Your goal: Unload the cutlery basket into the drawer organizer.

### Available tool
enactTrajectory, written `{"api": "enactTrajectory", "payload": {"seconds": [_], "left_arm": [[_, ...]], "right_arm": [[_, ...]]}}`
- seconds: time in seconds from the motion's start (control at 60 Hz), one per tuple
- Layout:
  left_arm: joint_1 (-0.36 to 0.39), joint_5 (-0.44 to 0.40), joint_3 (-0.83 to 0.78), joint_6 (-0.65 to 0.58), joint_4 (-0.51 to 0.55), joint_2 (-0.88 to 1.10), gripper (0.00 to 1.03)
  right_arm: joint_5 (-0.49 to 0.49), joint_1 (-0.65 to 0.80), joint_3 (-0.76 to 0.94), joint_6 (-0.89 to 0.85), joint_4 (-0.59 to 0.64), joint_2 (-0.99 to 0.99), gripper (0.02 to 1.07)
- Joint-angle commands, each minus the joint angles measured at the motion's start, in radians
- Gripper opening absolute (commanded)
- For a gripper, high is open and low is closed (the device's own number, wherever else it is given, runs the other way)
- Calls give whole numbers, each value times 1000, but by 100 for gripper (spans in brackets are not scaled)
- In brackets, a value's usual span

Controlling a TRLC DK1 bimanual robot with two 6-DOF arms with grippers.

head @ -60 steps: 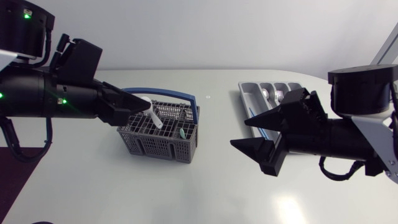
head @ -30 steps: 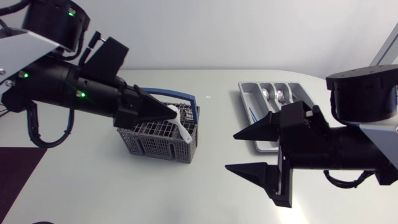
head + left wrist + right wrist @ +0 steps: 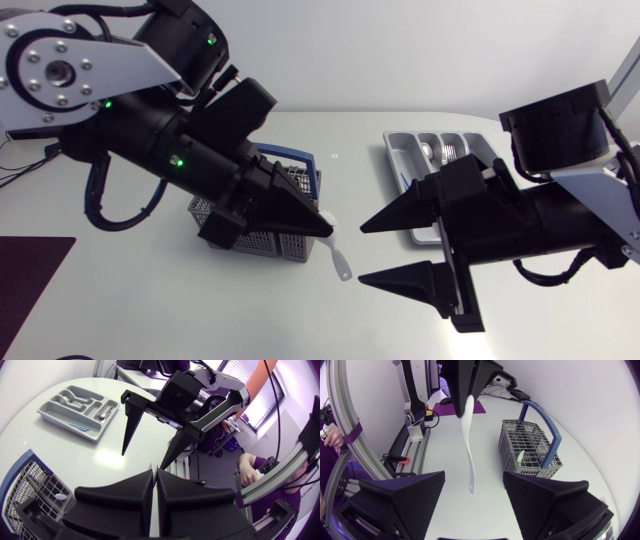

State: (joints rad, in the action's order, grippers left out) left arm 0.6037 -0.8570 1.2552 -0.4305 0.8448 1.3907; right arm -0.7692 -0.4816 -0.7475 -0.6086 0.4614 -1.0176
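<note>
The left end effector [image 3: 325, 228] is clamped on the upper end of a white utensil [image 3: 338, 257]. The utensil hangs tilted from its tips above the counter [image 3: 250, 310], just beside the grey basket [image 3: 258, 243] and clear of it. The right end effector [image 3: 364, 252] faces it with fingers wide apart and nothing held, and the utensil's lower end is near the gap between them. The organizer [image 3: 390, 150] lies on the counter, partly hidden under the right arm and well apart from the basket, with metal cutlery and a blue item in its compartments.
</note>
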Motion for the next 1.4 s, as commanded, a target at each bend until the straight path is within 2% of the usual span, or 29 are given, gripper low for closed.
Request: {"api": "enactTrajectory", "payload": {"seconds": [0.0, 0.083, 0.183, 0.483, 0.767, 1.183, 1.383], "left_arm": [[10, -22, 52, -57, 31, 45, 4], [13, -24, 79, -73, 51, 79, 4], [15, -31, 107, -80, 63, 114, 4], [8, -73, 156, -90, 91, 169, 4], [8, -74, 173, -88, 105, 182, 4], [13, -77, 187, -88, 126, 186, 3], [8, -94, 190, -85, 128, 188, 4]], "right_arm": [[-30, 15, -30, -42, 19, -21, 75], [-50, 18, -33, -49, 19, -29, 64], [-64, 18, -41, -51, 19, -32, 55], [-70, 17, -53, -77, 6, -82, 50], [-71, 18, -26, -88, -17, -93, 16], [-71, 9, -1, -85, -17, -99, 8], [-70, 8, 10, -80, -20, -91, 8]]}}
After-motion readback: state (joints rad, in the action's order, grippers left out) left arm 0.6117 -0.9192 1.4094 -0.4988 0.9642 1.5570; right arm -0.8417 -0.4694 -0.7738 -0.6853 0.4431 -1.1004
